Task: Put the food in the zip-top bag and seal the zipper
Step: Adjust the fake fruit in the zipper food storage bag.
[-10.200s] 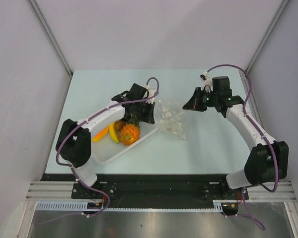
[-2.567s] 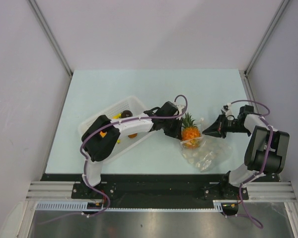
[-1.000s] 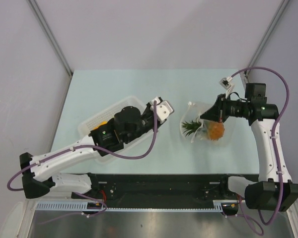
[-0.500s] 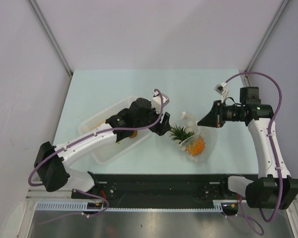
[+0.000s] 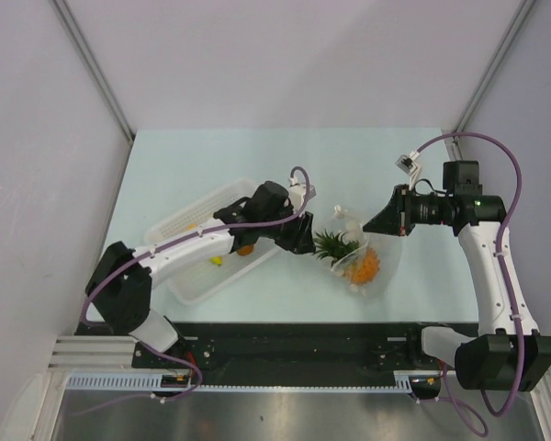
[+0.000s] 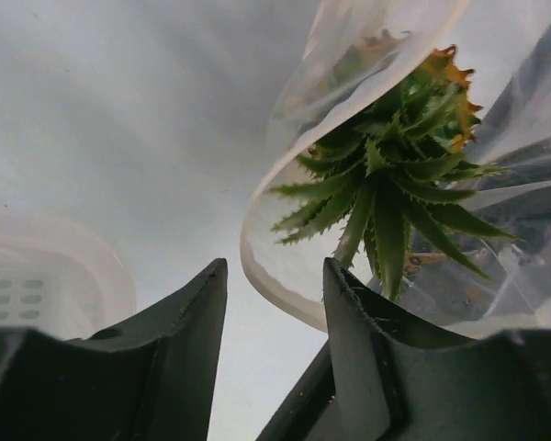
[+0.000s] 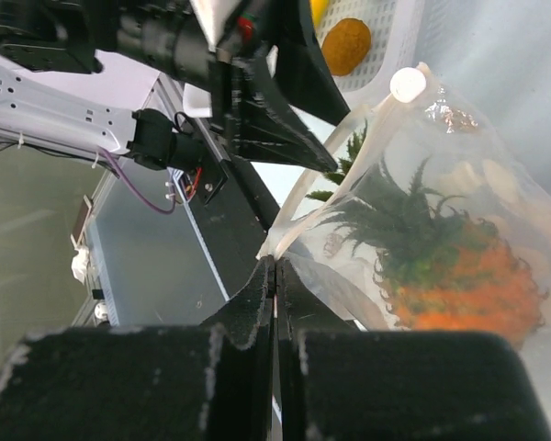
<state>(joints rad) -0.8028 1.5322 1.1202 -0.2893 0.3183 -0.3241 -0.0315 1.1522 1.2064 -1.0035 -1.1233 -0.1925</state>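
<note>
Top view: the left arm reaches from the lower left across the white basket (image 5: 188, 276). Its left gripper (image 5: 300, 237) sits low at centre frame, just beside the mouth of the zip-top bag (image 5: 383, 262). The right arm rises along the right edge, elbow bent and forearm level. The right gripper (image 5: 375, 220) points left at the bag's upper edge. The pineapple (image 5: 361, 266) lies inside the bag, crown toward the left gripper.

Left wrist view: the 2 fingers (image 6: 179, 358) stand apart, nothing between them, with the bag's rim just past their tips.

Right wrist view: the 2 fingers are pressed together at lower centre, pinching the bag's edge. An orange piece (image 7: 346, 44) lies in the basket at the top.
</note>
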